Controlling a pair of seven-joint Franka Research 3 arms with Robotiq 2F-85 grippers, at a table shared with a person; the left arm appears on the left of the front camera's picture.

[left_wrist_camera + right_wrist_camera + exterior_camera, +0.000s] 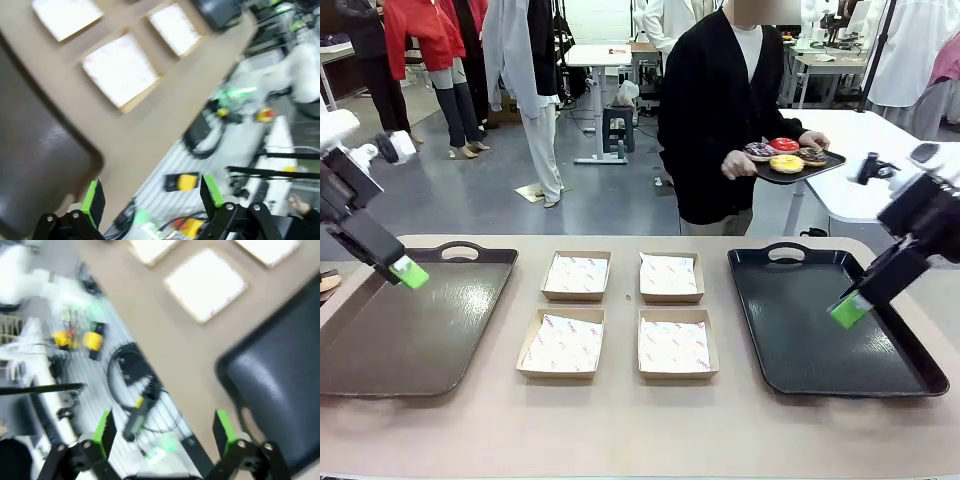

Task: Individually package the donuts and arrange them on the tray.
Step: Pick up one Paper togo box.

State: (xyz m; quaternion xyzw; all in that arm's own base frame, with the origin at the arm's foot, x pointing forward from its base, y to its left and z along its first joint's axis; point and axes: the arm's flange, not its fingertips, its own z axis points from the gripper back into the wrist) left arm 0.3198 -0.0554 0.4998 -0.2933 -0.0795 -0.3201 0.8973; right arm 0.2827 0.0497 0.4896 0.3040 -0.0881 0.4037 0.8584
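At upper right: donuts (785,153) on small tray (790,178) held by person (715,110), off the table (620,430) | left claw (410,272), right claw (848,310): wide open, holding nothing | advice: wait, then grip one donut softly, lower flat into box (563,343).

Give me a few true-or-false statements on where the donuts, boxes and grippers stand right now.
1. All four donuts sit on a small tray held by the person. True.
2. One box already holds a donut. False: the four boxes hold only paper liners.
3. The left gripper and right gripper are both open. True.
4. The right gripper grips a tray. False: it hangs above the big right tray, holding nothing.
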